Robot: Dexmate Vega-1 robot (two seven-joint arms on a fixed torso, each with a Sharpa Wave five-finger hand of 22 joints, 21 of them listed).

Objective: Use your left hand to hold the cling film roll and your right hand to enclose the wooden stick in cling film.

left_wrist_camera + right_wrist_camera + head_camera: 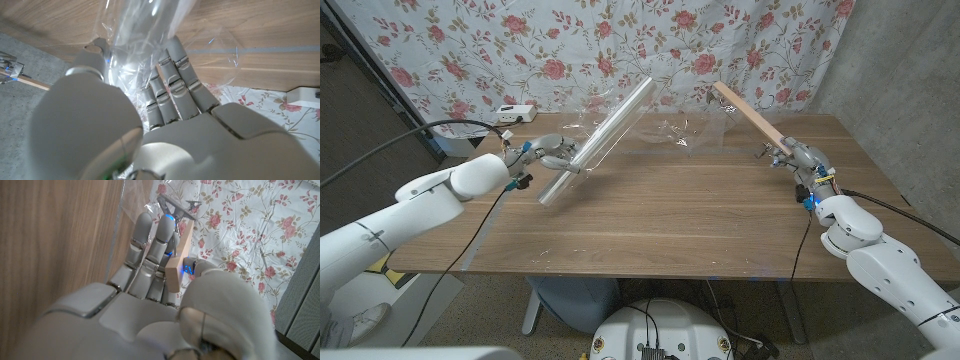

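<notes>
The right hand (798, 158) clamps the low end of the wooden stick (750, 113), which rises stiff and light toward the curtain. The left hand (552, 155) grips the cling film roll (598, 138) tilted above the table (670, 215); its film looks thin, clingy and tear-prone, best held by the roll's firm core

Head camera high over the table (650, 215); wrist cameras close behind each hand.

Your wooden table (650, 215) carries a white box at its back left; the tilted cling film roll (598, 140) is held above the table.
</notes>
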